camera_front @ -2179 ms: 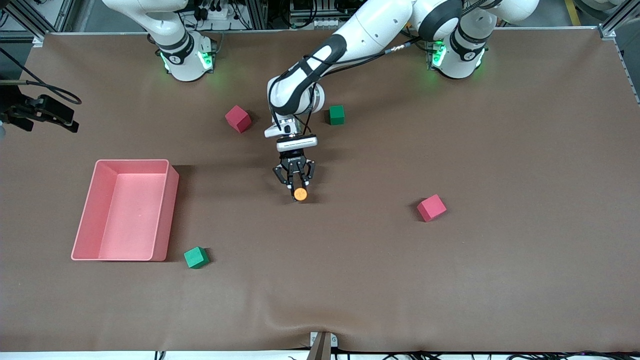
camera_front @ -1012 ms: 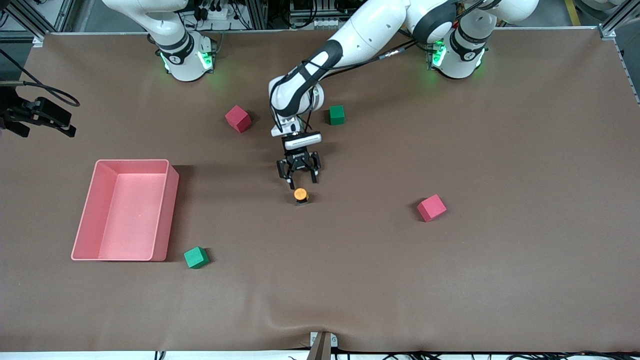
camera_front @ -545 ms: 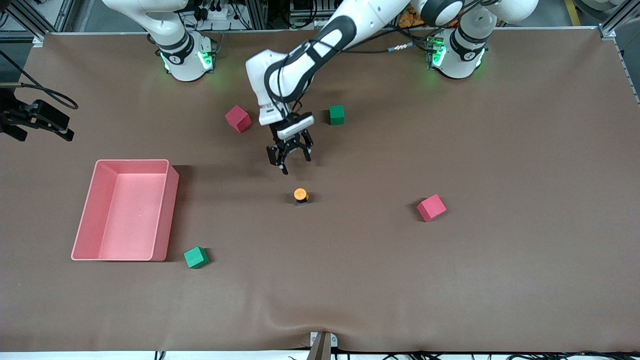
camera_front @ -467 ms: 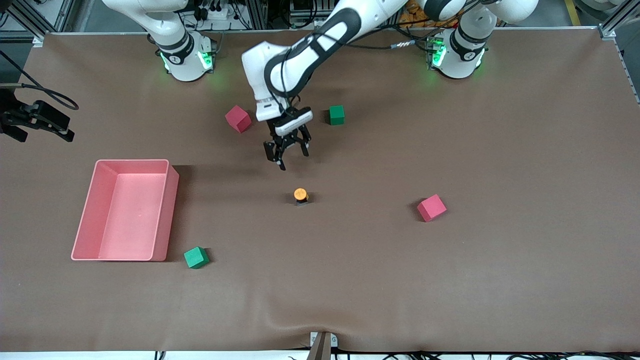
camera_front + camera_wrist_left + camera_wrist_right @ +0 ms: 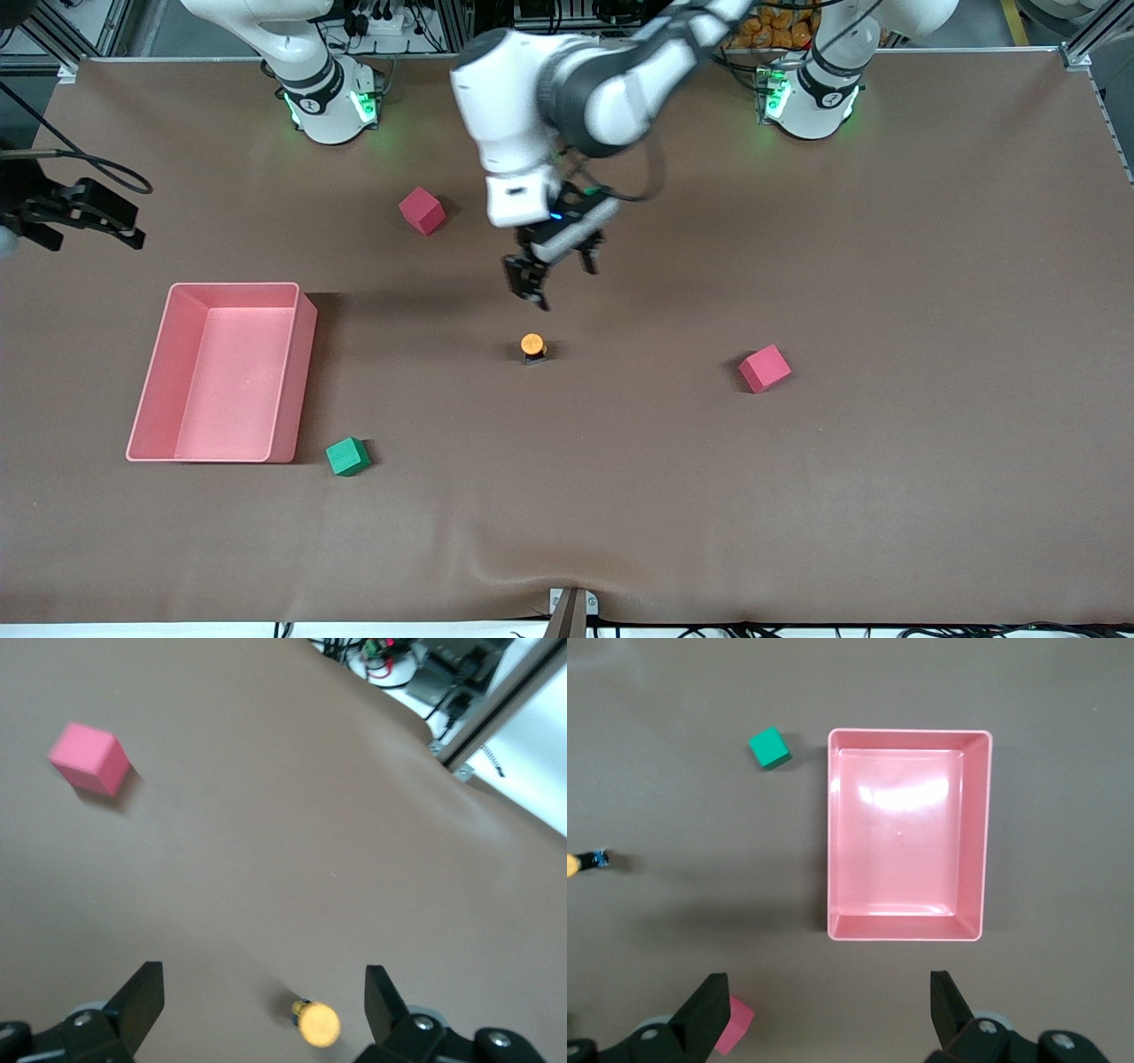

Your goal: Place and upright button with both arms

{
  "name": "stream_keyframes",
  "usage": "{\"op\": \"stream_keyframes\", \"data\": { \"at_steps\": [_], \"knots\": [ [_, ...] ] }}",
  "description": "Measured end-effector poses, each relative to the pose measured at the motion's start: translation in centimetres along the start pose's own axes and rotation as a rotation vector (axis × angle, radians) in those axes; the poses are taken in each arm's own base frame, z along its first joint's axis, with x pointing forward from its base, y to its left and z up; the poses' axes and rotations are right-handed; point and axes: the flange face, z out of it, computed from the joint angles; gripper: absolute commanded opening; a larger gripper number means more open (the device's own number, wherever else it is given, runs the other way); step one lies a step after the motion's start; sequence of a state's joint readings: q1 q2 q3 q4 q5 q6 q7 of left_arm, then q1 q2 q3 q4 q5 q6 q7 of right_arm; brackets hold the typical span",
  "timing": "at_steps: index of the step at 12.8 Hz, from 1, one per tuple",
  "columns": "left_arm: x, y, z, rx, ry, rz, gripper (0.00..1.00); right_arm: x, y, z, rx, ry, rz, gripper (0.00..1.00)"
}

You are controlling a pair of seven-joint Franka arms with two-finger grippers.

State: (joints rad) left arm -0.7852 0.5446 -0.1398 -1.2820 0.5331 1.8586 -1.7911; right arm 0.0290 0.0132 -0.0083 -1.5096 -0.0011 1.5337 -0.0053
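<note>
The button (image 5: 532, 346) stands on the brown table mat with its orange cap up, near the table's middle. My left gripper (image 5: 558, 276) hangs open and empty in the air, over the mat between the button and the arms' bases. In the left wrist view the button (image 5: 317, 1024) shows on the mat between my open fingers (image 5: 142, 1001), well below them. My right gripper (image 5: 828, 1019) is open and empty, high over the mat beside the pink tray (image 5: 983, 833). The button (image 5: 576, 864) sits at the edge of that view.
The pink tray (image 5: 305, 372) lies toward the right arm's end. A green cube (image 5: 347, 456) sits beside its near corner. One red cube (image 5: 421, 210) lies near the right arm's base, and another (image 5: 764, 368) lies toward the left arm's end of the table.
My left gripper was on the button, then opened, let go, rose and drew back toward the bases, turning as it went. The button stays standing in place.
</note>
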Motion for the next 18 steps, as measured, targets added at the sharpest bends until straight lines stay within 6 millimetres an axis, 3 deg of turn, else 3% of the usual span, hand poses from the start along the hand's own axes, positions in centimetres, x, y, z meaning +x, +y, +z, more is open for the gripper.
{"op": "stream_keyframes", "data": {
  "at_steps": [4,7,10,13,18],
  "knots": [
    [17.5,-3.8,-1.2,0.013,-0.217,-0.016,1.00,0.0,-0.9,0.2,0.000,-0.006,-0.001,1.00],
    [26.6,-8.7,0.7,0.082,-0.322,0.065,1.00,0.0,-0.7,0.2,0.000,-0.007,0.002,1.00],
    [33.1,-13.7,2.3,0.125,-0.399,0.222,1.00,0.0,-0.8,0.2,0.000,-0.007,0.001,1.00],
    [39.8,-19.4,2.0,0.076,-0.455,0.315,1.00,0.0,-0.7,0.2,0.000,-0.007,0.001,1.00],
    [43.0,-24.6,0.7,-0.001,-0.435,0.521,1.00,0.0,-0.7,0.2,0.000,-0.007,0.002,1.00]
  ]
}}
